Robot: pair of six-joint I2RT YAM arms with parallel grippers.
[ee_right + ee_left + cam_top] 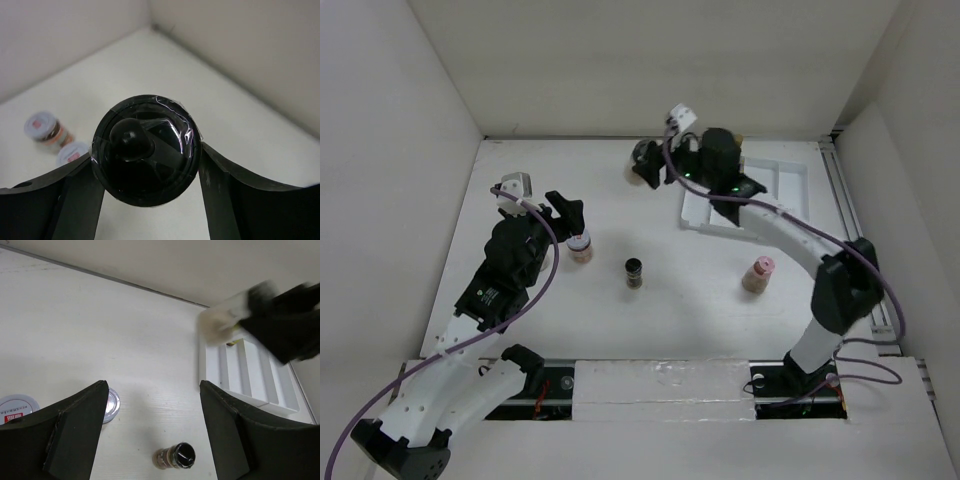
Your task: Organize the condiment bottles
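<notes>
Clamping the right gripper [645, 165] shut around a black-capped jar [145, 150], both fingers pressed to the sides of its cap, near the far wall and just left of the white tray [792, 180]; lifted clear of the table. Holding the left gripper [154, 386] open and empty over the left half of the table, jaws spread with nothing between them, just beside a white-lidded jar [17, 407] and a silvery-lidded jar [112, 404] standing close together. Leaving loose on the table, outside the tray, a smaller black-capped jar [634, 272] at the middle and a pink-lidded jar [758, 274] to its right. Showing mostly bare slots in the visible part of the tray, apart from a small yellowish something at its far end, too blurred to name. Judged early in the job: one jar in hand and probably bound for the tray, four more to collect, none plainly sorted yet.
</notes>
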